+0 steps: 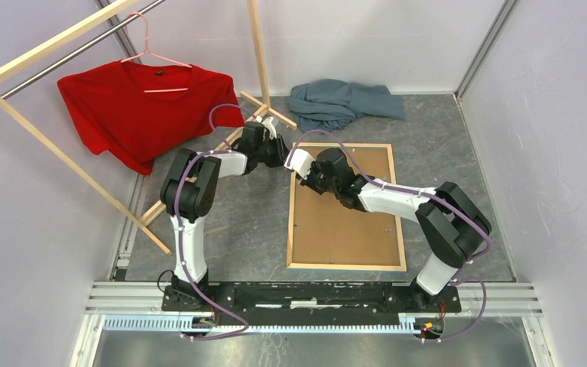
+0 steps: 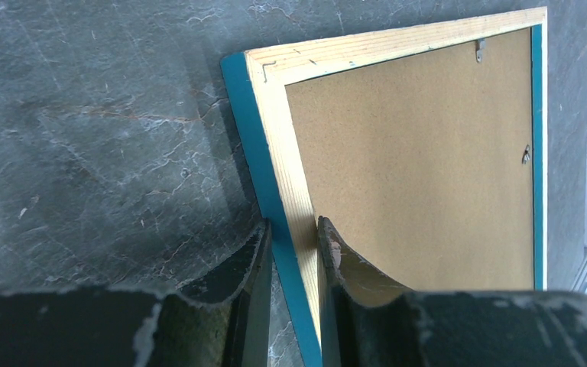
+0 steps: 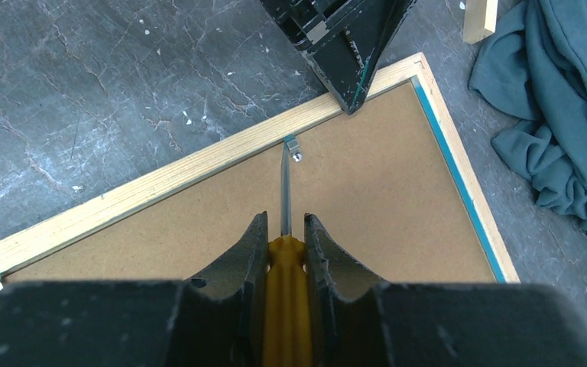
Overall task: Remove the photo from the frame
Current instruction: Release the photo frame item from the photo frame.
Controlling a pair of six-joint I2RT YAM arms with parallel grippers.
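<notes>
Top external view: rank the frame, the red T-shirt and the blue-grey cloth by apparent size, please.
1-2. frame and red T-shirt: about alike. The shirt hangs raised on a hanger, likely nearer the camera, so I won't rank them.
3. blue-grey cloth: clearly smallest.

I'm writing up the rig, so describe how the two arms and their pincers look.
The left arm and right arm have white links, black joints and looping purple cables. The left pincer and right pincer have tapered black fingers with chipped paint.
</notes>
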